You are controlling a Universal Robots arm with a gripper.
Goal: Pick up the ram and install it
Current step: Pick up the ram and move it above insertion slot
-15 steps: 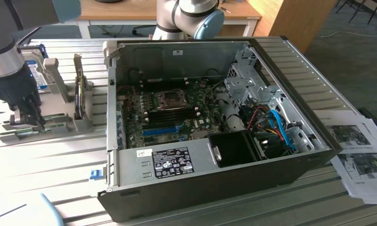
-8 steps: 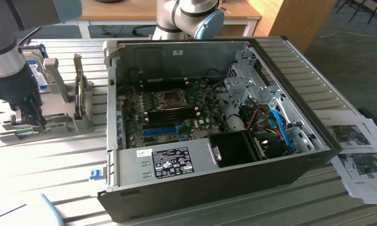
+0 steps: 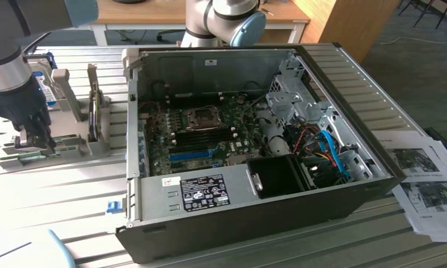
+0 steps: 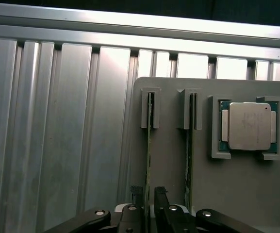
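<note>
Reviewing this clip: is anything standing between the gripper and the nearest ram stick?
Nothing visible does. The open gripper straddles the ram, which stands on edge in the grey holder, one finger on each side. A second stick stands in the neighbouring slot, clear of the fingers.

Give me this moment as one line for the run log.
gripper: open, straddling the ram | ram: on edge in gray holder, not lifted | CPU: in same holder
</note>
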